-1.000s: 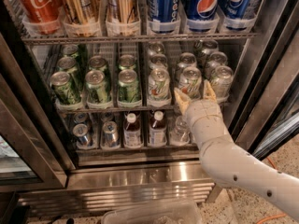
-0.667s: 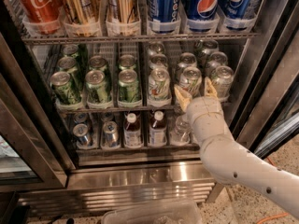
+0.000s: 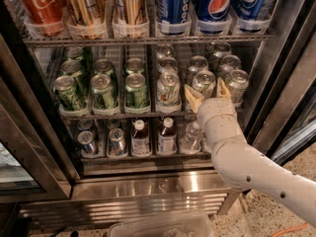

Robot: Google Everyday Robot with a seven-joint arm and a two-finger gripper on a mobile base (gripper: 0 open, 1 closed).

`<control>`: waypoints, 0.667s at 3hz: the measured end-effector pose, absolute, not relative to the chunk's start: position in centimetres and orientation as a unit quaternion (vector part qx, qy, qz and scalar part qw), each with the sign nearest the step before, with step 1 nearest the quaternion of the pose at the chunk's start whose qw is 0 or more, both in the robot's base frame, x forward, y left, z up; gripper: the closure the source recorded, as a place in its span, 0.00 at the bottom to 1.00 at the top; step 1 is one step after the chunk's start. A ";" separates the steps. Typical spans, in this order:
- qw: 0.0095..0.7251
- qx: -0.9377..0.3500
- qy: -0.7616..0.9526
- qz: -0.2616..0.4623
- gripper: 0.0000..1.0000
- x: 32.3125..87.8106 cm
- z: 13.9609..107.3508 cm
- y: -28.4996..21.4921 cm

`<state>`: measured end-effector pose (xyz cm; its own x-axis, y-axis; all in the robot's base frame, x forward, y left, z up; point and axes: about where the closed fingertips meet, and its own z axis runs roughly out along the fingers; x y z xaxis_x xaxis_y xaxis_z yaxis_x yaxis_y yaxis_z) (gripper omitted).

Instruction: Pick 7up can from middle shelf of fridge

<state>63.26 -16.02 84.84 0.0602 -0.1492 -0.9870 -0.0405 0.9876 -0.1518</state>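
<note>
The fridge (image 3: pixel 148 186) stands open. Its middle shelf (image 3: pixel 123 115) holds green cans on the left and white 7up cans on the right. My gripper (image 3: pixel 208 94) is at the shelf front, right of centre, open. Its tan fingers (image 3: pixel 192 98) stand on either side of the front 7up can (image 3: pixel 203 80) in the second column from the right. More 7up cans sit beside it, on the left (image 3: pixel 168 87) and on the right (image 3: pixel 237 82). My white arm comes in from the lower right and hides the lower part of that can.
Tall Coca-Cola, gold and Pepsi cans (image 3: pixel 213 4) line the rack above. Small bottles and cans (image 3: pixel 140 137) fill the rack below. The green cans (image 3: pixel 102 90) stand at the left. A dark door frame (image 3: pixel 281 78) runs close on the right. A clear plastic bin (image 3: pixel 163 226) lies on the floor.
My gripper has edged slightly up and further in around the front 7up can. That can has shifted slightly right.
</note>
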 end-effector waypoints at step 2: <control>0.718 -0.062 0.693 -0.029 0.73 63.5 84.2 -16.0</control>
